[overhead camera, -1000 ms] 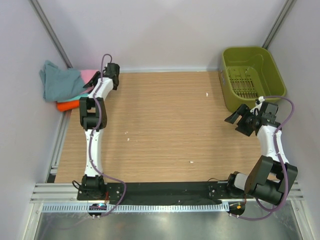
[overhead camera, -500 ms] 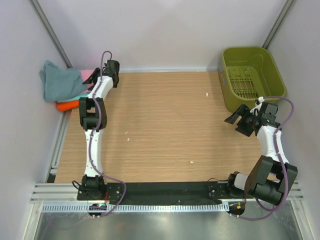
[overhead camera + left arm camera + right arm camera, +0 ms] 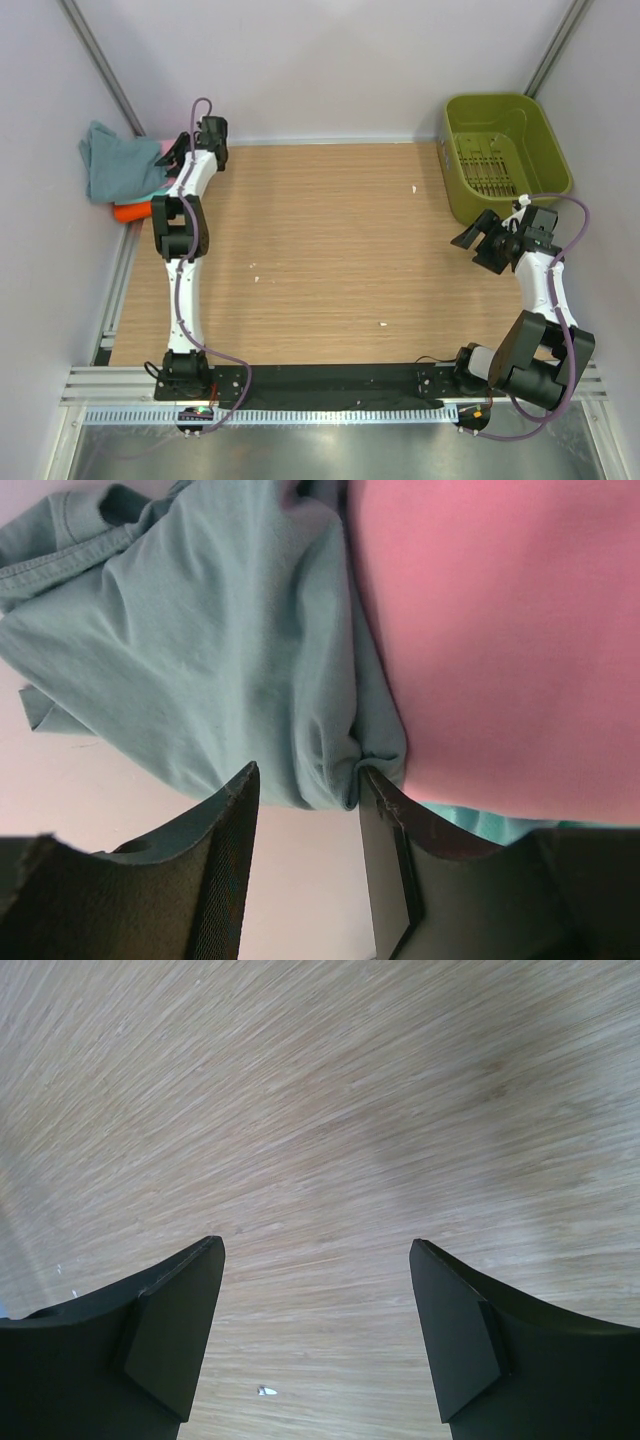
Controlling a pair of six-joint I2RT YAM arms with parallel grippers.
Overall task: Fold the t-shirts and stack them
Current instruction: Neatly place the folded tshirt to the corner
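Note:
Four t-shirts lie piled against the left wall: a teal one (image 3: 115,165) on top, a pink one (image 3: 163,150) beside it, a turquoise one beneath and an orange one (image 3: 130,212) at the bottom. My left gripper (image 3: 173,152) reaches into this pile. In the left wrist view its jaws stand partly open (image 3: 305,785). A bunched fold of the teal shirt (image 3: 200,650) sits between the fingertips and touches the right finger (image 3: 390,860). The pink shirt (image 3: 500,630) lies just to the right. My right gripper (image 3: 468,250) hangs open (image 3: 315,1250) over bare wood, holding nothing.
An olive-green plastic basket (image 3: 505,110) stands at the table's far right corner, just behind my right gripper. The wooden table (image 3: 330,240) carries a few small white specks (image 3: 265,1391). Walls close in the left, back and right sides.
My left gripper has moved left and farther from the arm bases, in over the pink shirt toward the teal one. The right arm has not moved.

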